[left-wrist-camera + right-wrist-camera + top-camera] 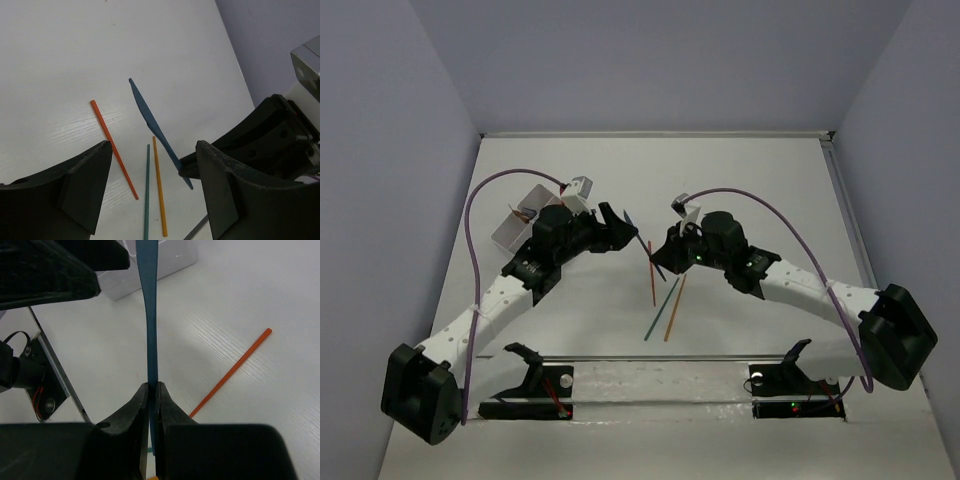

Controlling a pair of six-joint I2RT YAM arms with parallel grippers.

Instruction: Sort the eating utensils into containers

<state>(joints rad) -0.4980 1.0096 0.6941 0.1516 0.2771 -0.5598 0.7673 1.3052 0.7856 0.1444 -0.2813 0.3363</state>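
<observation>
— What do we have at the centre?
— A slim blue utensil [149, 315], flat like a blade, held clear of the table [740, 170] at a slant. The right pincer [153, 388] is clamped tight on its lower end, with a finger pressed against each flat face.

— Where does that put it in our overhead view?
— At mid-table, between the two arms, with its upper end leaning toward the left pincer [152, 146]. That pincer gapes wide and grips nothing. From its own camera we see the blue utensil framed between its fingers [85, 185], not touching them.

— And underneath?
— Three thin sticks lie flat on the table, just on the near side of the pincers: a red stick [102, 125], a teal stick [147, 195] and an orange stick [159, 190]. The teal and orange ones lie side by side, almost parallel. The red one lies to their left, angled away.

— The container?
— The whitish tray [510, 230] stands at the far left of the table, partly hidden behind the left arm. We cannot tell what it holds.
</observation>
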